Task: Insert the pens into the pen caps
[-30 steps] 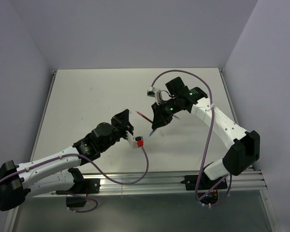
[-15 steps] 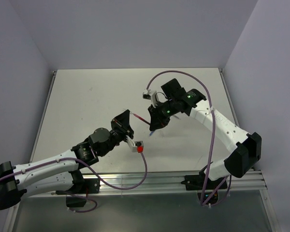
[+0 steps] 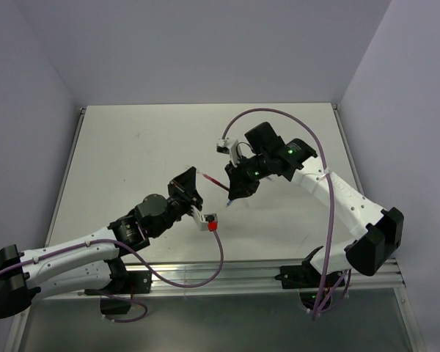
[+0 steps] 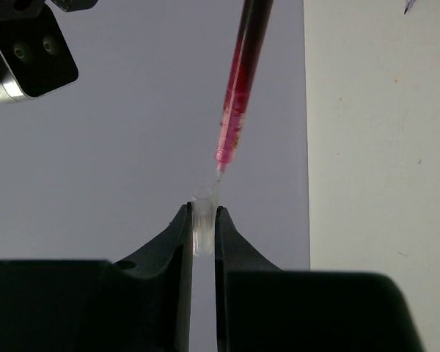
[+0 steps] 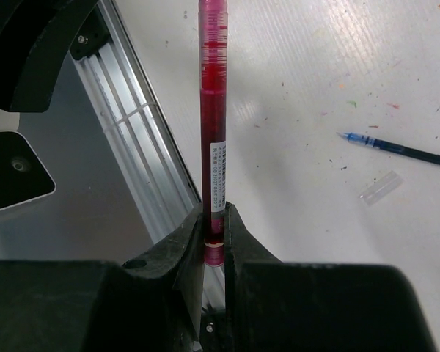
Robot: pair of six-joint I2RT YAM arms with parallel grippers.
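Observation:
My left gripper (image 3: 195, 178) is shut on a clear pen cap (image 4: 202, 220), held upright between the fingertips with its open mouth facing up. My right gripper (image 3: 233, 186) is shut on the rear end of the red pen (image 3: 215, 180). In the left wrist view the red pen (image 4: 238, 95) slants down, its tip just at the cap's mouth. In the right wrist view the red pen (image 5: 213, 110) sticks straight out from my right gripper (image 5: 214, 224). The blue pen (image 5: 396, 149) and another clear cap (image 5: 380, 187) lie on the white table. The pale pen's tip shows at the top right of the left wrist view.
The blue pen (image 3: 229, 201) lies on the table (image 3: 132, 161) just below my right gripper. The aluminium rail (image 3: 264, 270) runs along the near edge. Purple-grey walls close the back and sides. Cables loop from both wrists.
My right gripper has moved left a little, bringing the red pen's tip to the cap. My left arm shifted and rose a little, then held still.

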